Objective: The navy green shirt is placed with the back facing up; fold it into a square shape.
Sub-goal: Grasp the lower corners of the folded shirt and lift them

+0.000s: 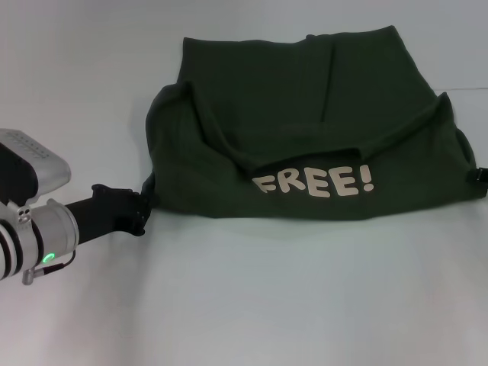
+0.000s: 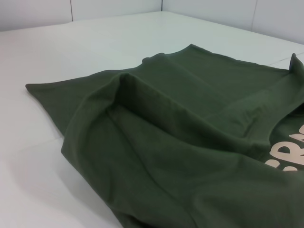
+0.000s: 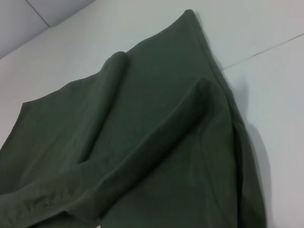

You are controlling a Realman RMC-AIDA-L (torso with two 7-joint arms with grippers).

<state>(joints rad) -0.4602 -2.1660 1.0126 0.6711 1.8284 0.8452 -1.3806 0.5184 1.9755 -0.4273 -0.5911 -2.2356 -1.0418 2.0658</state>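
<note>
Dark olive-green soft-fabric shirt [image 1: 305, 130] with cream "FREE!" lettering [image 1: 314, 183] lies half-folded, lumpy — left gripper [image 1: 142, 207] at its left hem, right gripper [image 1: 479, 174] at its right edge, left fingers shut, right finger state indiscernible — ridges risk a skewed square.

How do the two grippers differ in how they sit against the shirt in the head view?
The left gripper shows almost whole, arm and wrist included, at the shirt's near left corner. The right gripper is only a small black sliver at the picture's edge, by the shirt's right side. The left sits lower than the right. Both are black and meet the fabric's edges; the left's jaws are shut, while whether the right's are open or closed can't be made out.
</note>
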